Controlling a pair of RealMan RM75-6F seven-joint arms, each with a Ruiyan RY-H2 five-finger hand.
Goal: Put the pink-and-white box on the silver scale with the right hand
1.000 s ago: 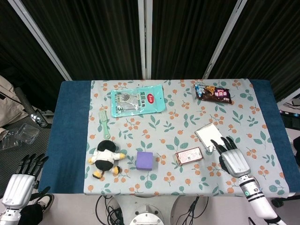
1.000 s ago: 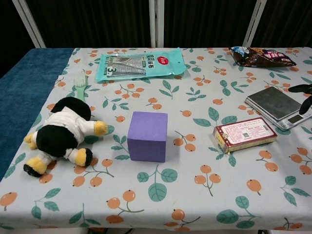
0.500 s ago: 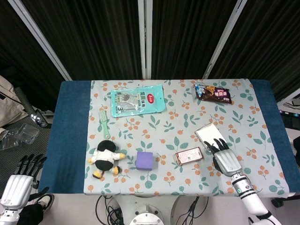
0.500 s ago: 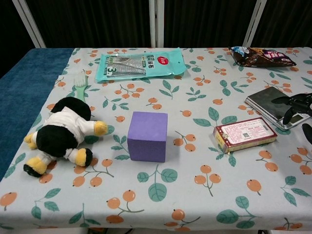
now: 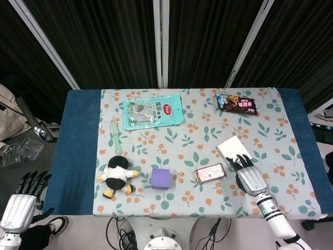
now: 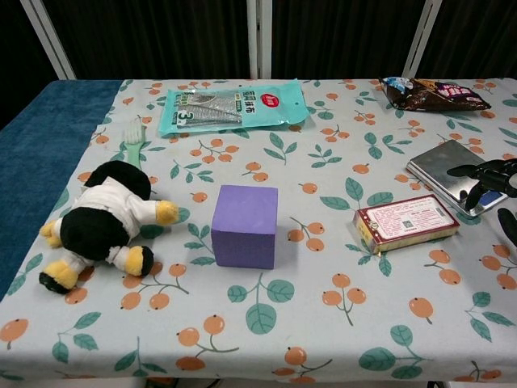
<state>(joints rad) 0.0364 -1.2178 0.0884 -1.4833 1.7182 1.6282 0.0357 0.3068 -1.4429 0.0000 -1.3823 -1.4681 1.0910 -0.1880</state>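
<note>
Flat pink-and-white cardboard box (image 5: 210, 173) lies on its broad face on the leaf-and-berry patterned tablecloth (image 5: 182, 208), near the front edge, long side running roughly left to right. Nothing holds it. Thin silver metal scale (image 5: 232, 150) sits just behind and to the right of it, close by but with a sliver of cloth showing between them in the chest view.

Right hand (image 5: 248, 176), black-fingered with a silver back, holds nothing; fingers apart and reaching forward, their tips over the near corner of the scale. Whether they touch the platform I cannot tell. The hand sits just to the right of the box, palm down, not yet on it. My guess: it came in from the table's front right edge, so the box's short right end is the nearest face to grasp, and the scale being next door makes the carry a brief one.

Left hand (image 5: 22, 203) hangs off the table at the front left, well apart from everything, fingers spread, empty; seems parked since the task names only the right.

Elsewhere on the cloth: purple foam cube (image 5: 161, 178) left of the box, black-and-white plush toy (image 5: 117, 176) further left.
</note>
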